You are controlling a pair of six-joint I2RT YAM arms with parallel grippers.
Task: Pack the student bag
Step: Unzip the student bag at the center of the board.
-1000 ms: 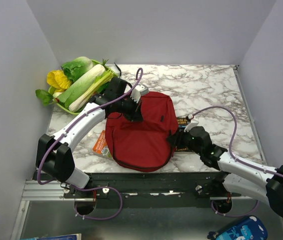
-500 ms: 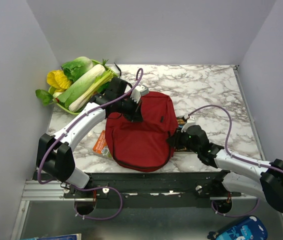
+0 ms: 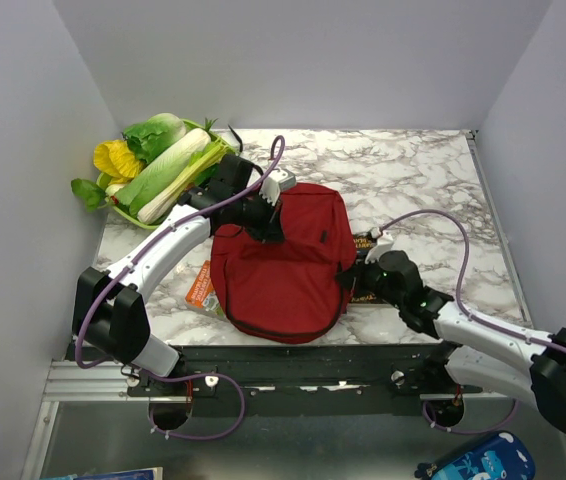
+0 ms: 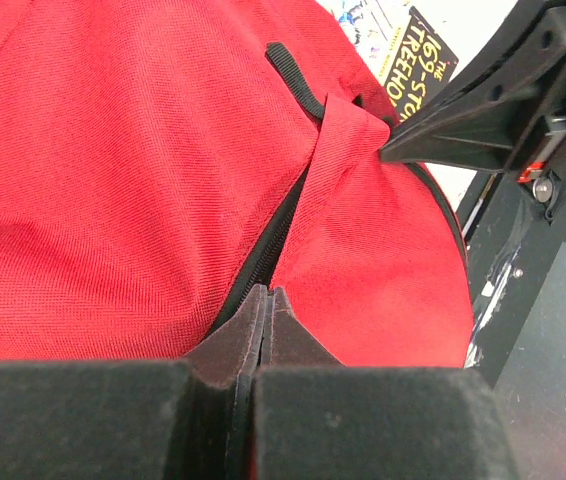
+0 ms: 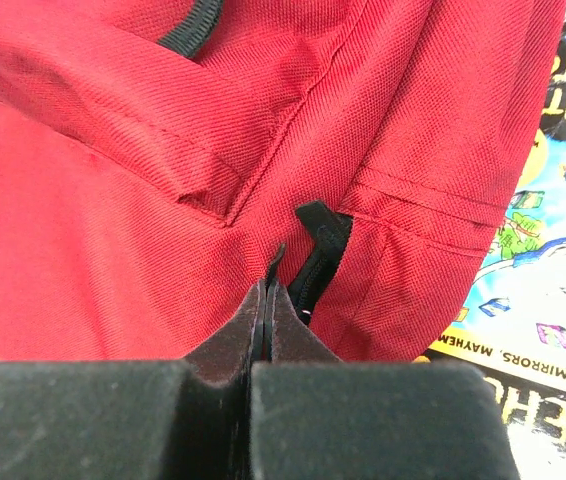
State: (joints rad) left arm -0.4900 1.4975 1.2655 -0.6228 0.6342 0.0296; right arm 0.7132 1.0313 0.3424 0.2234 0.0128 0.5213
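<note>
L gripper [image 4: 266, 293] & R gripper [image 5: 266, 287] both pinched shut on student bag [image 3: 283, 275] fabric by its zipper [image 4: 273, 235]; thin bites may slip w/ pulling.

Soft, even white light from overhead leaves only faint shadows on the marble counter [image 3: 413, 170], and both wrist views show the student bag [image 4: 113, 150] weave crisply, while the left gripper [image 4: 266, 300] and right gripper [image 5: 266, 295] go soft and dark along the bottom edge.
</note>
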